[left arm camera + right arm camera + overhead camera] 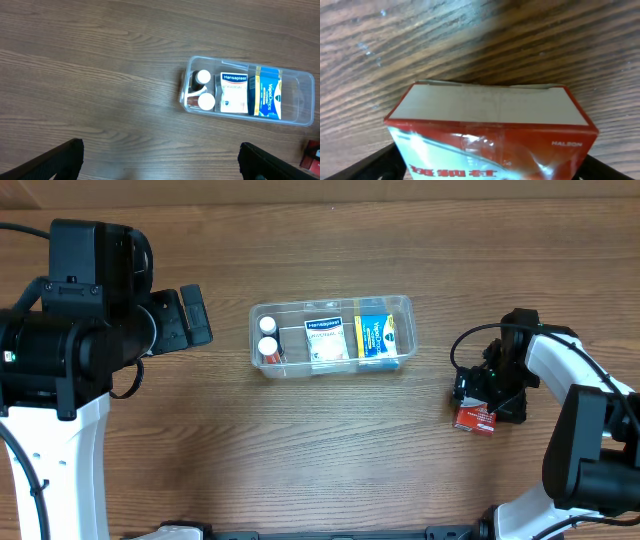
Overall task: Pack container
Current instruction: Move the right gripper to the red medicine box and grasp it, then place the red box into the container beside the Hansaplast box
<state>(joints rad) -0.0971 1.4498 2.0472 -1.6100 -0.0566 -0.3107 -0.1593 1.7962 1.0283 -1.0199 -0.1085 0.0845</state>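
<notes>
Presently the red box [490,107] is straddled by the right gripper [492,165]; firm closure cannot be confirmed. A centred, square grip should be secured before transfer to the container [253,330].

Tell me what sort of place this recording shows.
Likely a robotics lab bench: wood-grain table, left arm and right arm at its sides, and a clear container holding small boxes and bottles.

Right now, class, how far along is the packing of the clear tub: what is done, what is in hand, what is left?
Done: two white-capped bottles, a plaster box and a blue-and-yellow box lie in the tub. In hand: the right tool straddles a red box on the table; grip unclear. Still to do: carry it into the tub. The left tool is open.
</notes>
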